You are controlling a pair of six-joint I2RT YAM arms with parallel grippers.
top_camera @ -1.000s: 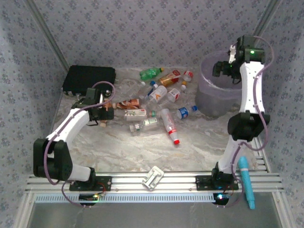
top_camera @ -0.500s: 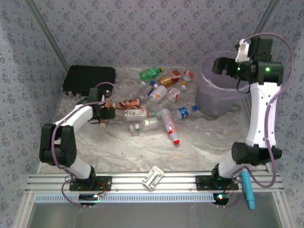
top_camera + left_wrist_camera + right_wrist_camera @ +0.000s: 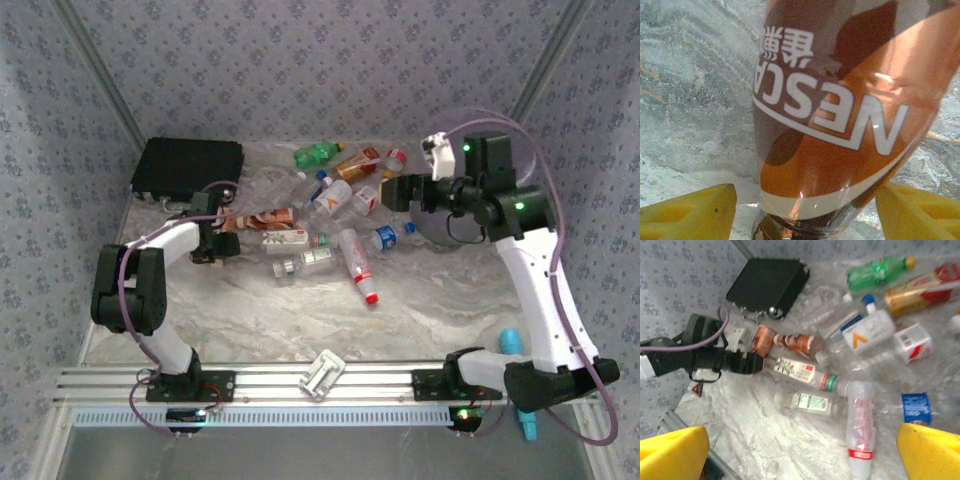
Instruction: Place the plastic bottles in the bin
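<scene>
Several plastic bottles lie in a heap at the table's back middle, among them a green one, an orange one and a clear red-capped one. My left gripper is at the heap's left end, its yellow fingers on either side of the neck end of a brown-and-orange Nescafe bottle. A gap shows beside the left finger, while the right finger sits against the bottle. My right gripper hangs open above the heap's right side, nothing between its fingertips. The pale-purple bin stands behind it, partly hidden by the arm.
A flat black case lies at the back left, close behind the left gripper. A white clip-like part rests on the front rail and a blue tool lies by the right arm's base. Patterned walls close in the table on three sides.
The right arm has swung from over the bin leftward and up, over the bottles. The left gripper's jaws have narrowed around the Nescafe bottle.
</scene>
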